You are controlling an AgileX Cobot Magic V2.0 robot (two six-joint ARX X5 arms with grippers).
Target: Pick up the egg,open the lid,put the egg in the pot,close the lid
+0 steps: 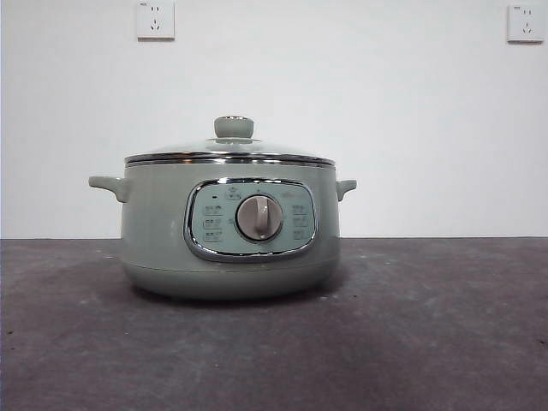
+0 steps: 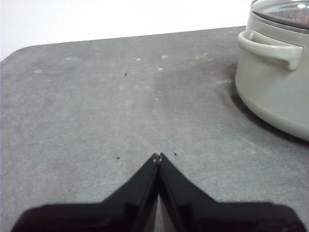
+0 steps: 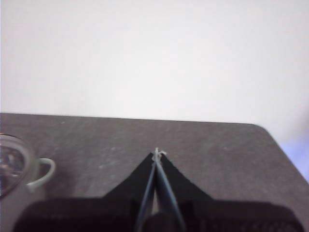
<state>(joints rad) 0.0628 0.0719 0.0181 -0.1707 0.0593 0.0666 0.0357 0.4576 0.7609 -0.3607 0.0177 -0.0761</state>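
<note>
Sage-green and broad, the pot (image 1: 229,231) sits in the middle of the dark grey table (image 1: 428,342) in the front view, its chrome-framed panel and round dial (image 1: 259,217) facing the camera. The glass lid (image 1: 229,154) rests on its rim, pale green knob (image 1: 234,128) upright. Neither of my arms shows here, nor does the egg; through the lid I cannot tell what the pot holds.

From my left wrist, my left gripper (image 2: 158,155) hovers above bare table, its black jaws pressed together on nothing. The pot stands well off to one side, one handle (image 2: 270,48) turned toward me, lid on.

From my right wrist, my right gripper (image 3: 157,153) is likewise pinched closed and empty, high above the table. Only a blurred handle (image 3: 42,173) and sliver of lid show.
</note>
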